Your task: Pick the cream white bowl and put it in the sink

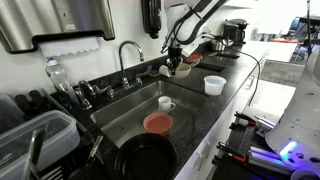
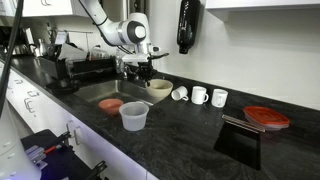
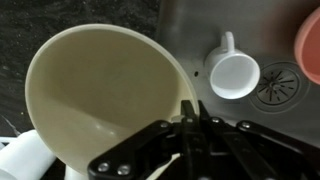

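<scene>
The cream white bowl [image 3: 100, 100] fills the left of the wrist view. My gripper [image 3: 187, 125] is shut on its rim, one finger inside and one outside. In both exterior views the gripper [image 1: 177, 62] [image 2: 143, 78] holds the bowl [image 1: 181, 69] [image 2: 158, 90] at the counter's edge beside the sink [image 1: 125, 103] [image 2: 100, 90]. I cannot tell whether the bowl touches the counter. The steel sink floor [image 3: 200, 30] lies just right of the bowl.
In the sink stand a white mug [image 3: 233, 75] [image 1: 166, 103] and a red bowl [image 1: 156, 122] [image 3: 310, 45]. A clear plastic cup [image 1: 214, 85] [image 2: 134, 115], three mugs [image 2: 199, 96] and a red-lidded container [image 2: 266, 117] are on the counter. The faucet [image 1: 128, 55] rises behind the sink.
</scene>
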